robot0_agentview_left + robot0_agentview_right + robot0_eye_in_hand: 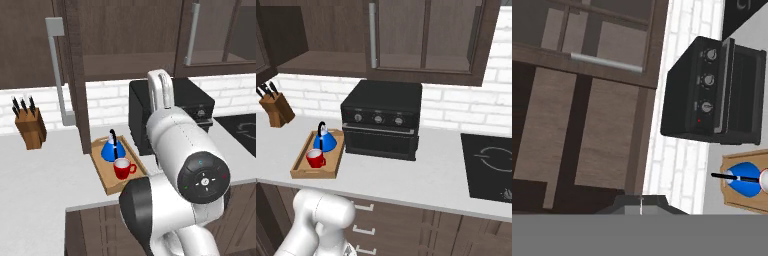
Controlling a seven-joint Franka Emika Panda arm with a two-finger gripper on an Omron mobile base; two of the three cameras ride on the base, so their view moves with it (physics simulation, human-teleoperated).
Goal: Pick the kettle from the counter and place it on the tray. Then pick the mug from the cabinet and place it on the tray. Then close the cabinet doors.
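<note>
Kettle [113, 149] and mug [122, 168]: both stand inside the tray [104, 181] on the surface [45, 175], kettle toward the wall end, mug toward the front edge, just beside each other.

Item outstanding, by judgement: cabinet doors.

Open door [75, 75]: left base view shows it swung out edge-on over the surface, rising at 12 o'clock from the tray's wall end, grey bar handle [57, 70] at 10 o'clock from the kettle. Long axis vertical; panel faces sideways, free edge pointing out toward the robot. Cabinet [321, 60] interior and bare shelf show at 12 o'clock above the tray in the right base view.

Second door [401, 35]: sits flush above the black oven [382, 120], handle [372, 35] vertical; appears closed.

End effector: clenched, empty. Hand view is rolled sideways, so a door handle [606, 63] lies horizontal at 11 o'clock and the kettle [743, 180] at 3 o'clock; the hand looks at the cabinet front.

Deciding relation, by judgement: the open door lies to the arm's left, so the push must sweep toward the oven side.
</note>
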